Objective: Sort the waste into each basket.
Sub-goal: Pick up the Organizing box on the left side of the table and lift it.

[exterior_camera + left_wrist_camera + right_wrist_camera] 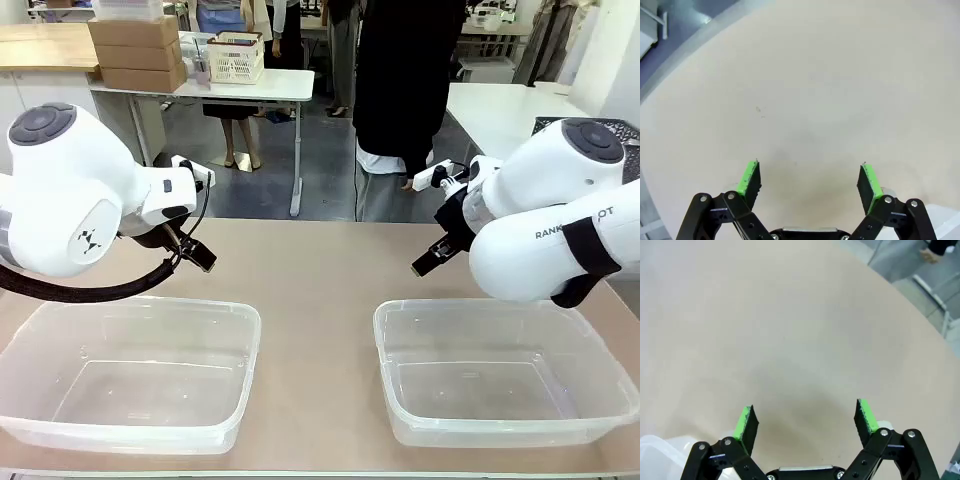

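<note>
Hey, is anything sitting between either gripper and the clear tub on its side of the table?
Nothing visible does. The left gripper and right gripper hang open over the table, just beyond the left tub and right tub. Both tubs are uncovered on top.

Setting: a robotics laboratory of open-plan workroom type. Two white robot arms, the left arm (pixel 70 190) and the right arm (pixel 560 220), stood at a plain beige table (pixel 320 270). This carried a left tub (pixel 130 400) and a right tub (pixel 500 400), both of clear plastic. A person (pixel 405 80) in a long dark garment stood at the far side. Beyond, across a grey-blue floor (pixel 330 170), stood further white worktables. One worktable (pixel 215 85) bore stacked cardboard boxes (pixel 135 50) and a white lattice basket (pixel 235 57). The furnishing throughout was utilitarian bench furniture and storage rather than domestic, retail or office fittings.
</note>
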Robot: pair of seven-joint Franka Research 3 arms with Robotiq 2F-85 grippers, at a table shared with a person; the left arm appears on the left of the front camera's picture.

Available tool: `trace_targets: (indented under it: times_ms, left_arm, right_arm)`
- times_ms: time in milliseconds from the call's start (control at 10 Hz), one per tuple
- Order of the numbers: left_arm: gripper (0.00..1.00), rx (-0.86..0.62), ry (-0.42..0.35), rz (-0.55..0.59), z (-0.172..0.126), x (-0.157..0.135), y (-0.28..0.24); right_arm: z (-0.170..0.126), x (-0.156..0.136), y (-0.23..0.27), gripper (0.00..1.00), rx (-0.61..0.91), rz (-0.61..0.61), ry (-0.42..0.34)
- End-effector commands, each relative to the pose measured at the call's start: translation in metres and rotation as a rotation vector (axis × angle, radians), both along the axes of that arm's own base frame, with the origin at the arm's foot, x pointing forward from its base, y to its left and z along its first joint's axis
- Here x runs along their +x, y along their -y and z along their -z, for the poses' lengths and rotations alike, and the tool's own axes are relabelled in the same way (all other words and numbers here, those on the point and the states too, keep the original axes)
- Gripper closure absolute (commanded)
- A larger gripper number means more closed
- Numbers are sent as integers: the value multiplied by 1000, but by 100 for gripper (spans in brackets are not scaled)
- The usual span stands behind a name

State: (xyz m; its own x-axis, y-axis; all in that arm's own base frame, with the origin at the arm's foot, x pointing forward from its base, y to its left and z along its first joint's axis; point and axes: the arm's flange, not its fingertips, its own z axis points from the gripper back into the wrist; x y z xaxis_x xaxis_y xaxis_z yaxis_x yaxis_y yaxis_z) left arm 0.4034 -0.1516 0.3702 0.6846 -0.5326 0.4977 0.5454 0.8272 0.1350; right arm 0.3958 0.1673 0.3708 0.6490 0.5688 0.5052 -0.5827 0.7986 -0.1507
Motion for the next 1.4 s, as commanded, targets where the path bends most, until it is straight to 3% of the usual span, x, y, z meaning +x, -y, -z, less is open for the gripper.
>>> trace_targets:
  times_ms: [0, 1100, 1200, 1300]
  left_arm:
    - [0, 0, 0, 0, 0, 0, 0]
    - [0, 0, 0, 0, 0, 0, 0]
    - [0, 51, -23, -24, -45, -12, -8]
    - [0, 11, -18, -137, -97, -40, -13]
  right_arm:
    - [0, 0, 0, 0, 0, 0, 0]
    - [0, 0, 0, 0, -1, 0, 0]
    - [-47, -15, 5, 0, 53, -26, -64]
    - [-96, -42, 18, 0, 13, 112, -123]
